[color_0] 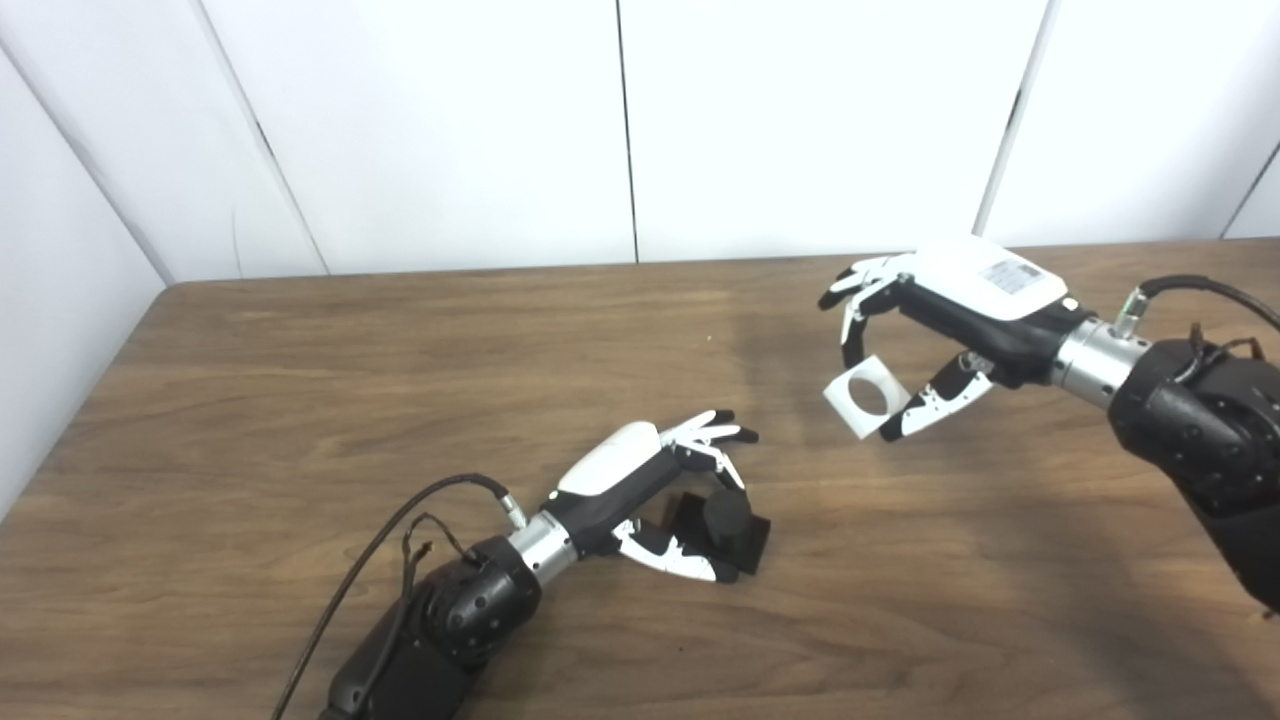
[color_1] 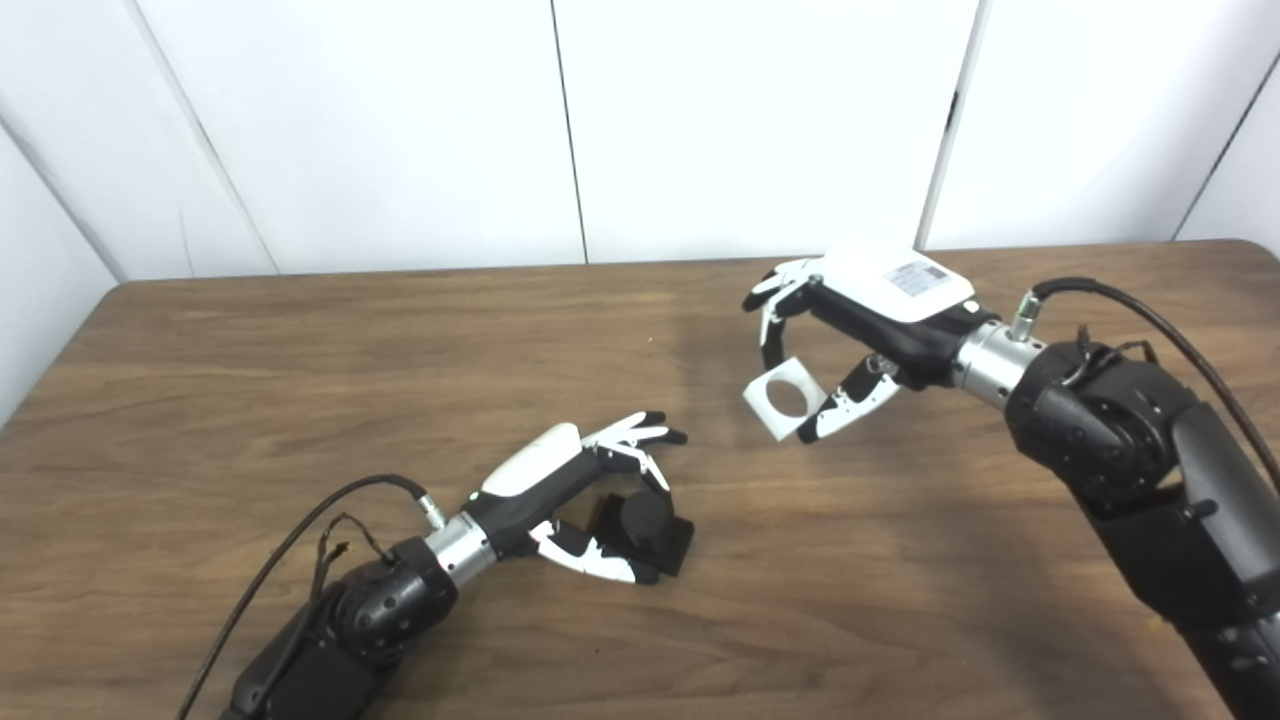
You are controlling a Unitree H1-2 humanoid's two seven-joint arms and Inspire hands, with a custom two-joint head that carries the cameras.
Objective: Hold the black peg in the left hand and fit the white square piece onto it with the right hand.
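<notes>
The black peg [color_0: 728, 522], a short cylinder on a square black base, rests on the wooden table [color_0: 300, 400] at centre front. My left hand [color_0: 660, 495] cups it: the thumb lies along the near side of the base and the fingers [color_0: 715, 432] arch over the top, spread and not closed on it. My right hand [color_0: 925, 330] is up and to the right. It pinches the white square piece [color_0: 866, 396], which has a round hole, between thumb and fingers, above the table. The hole faces me. The piece also shows in the right eye view [color_1: 786, 398].
White wall panels [color_0: 620, 120] stand behind the table's far edge. The table's left edge [color_0: 90, 400] runs diagonally at the left. A black cable [color_0: 400, 530] loops from my left wrist over the tabletop.
</notes>
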